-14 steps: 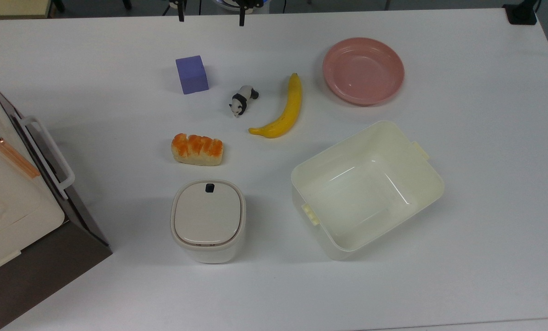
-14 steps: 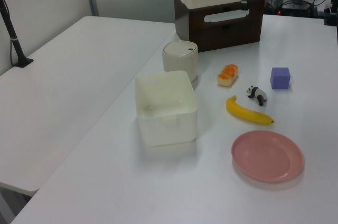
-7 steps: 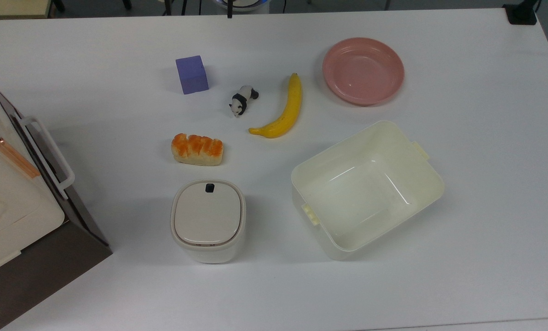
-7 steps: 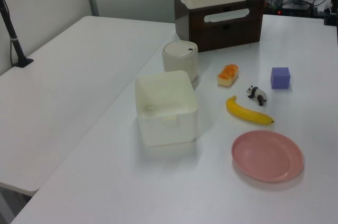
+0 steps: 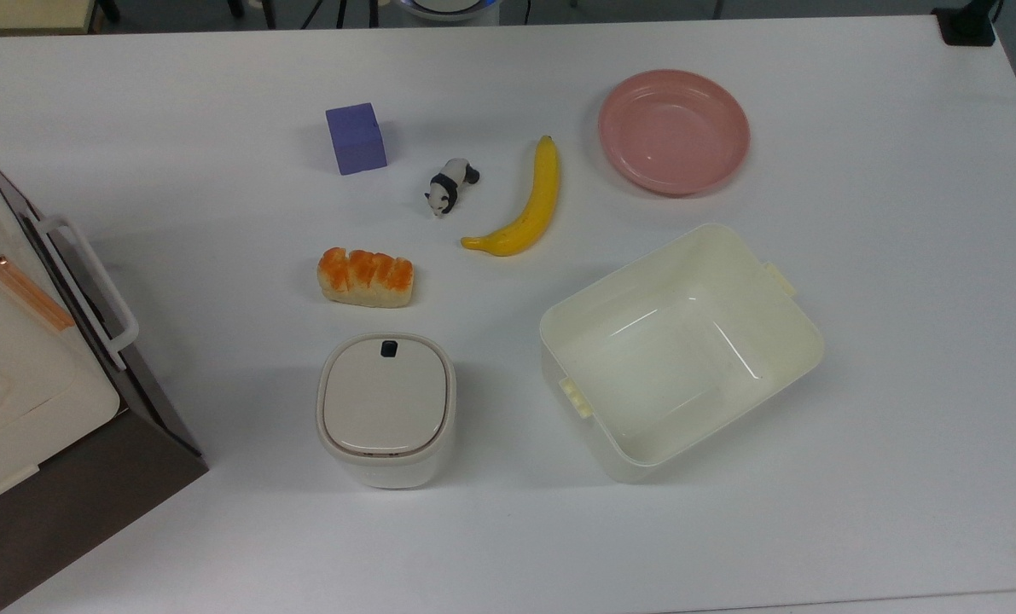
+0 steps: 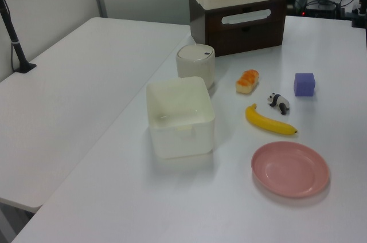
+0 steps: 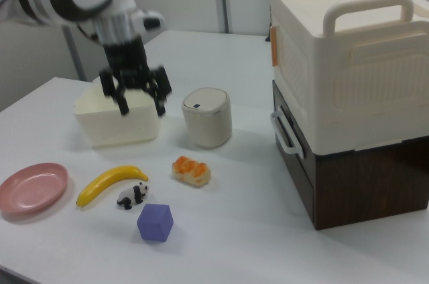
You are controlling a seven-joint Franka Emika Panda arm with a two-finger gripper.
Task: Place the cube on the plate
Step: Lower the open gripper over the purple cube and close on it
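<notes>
tool (image 7: 141,100) hung open, empty, having shifted toward top view's left (cube side); cube (image 5: 356,138) untouched on bench, plate (image 5: 673,130) bare.

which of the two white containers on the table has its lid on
The small rounded bin beside the bread has its lid on; the big rectangular tub is open.

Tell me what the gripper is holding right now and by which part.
Nothing. The gripper is open and empty above the table; the cube sits untouched on the table.
</notes>
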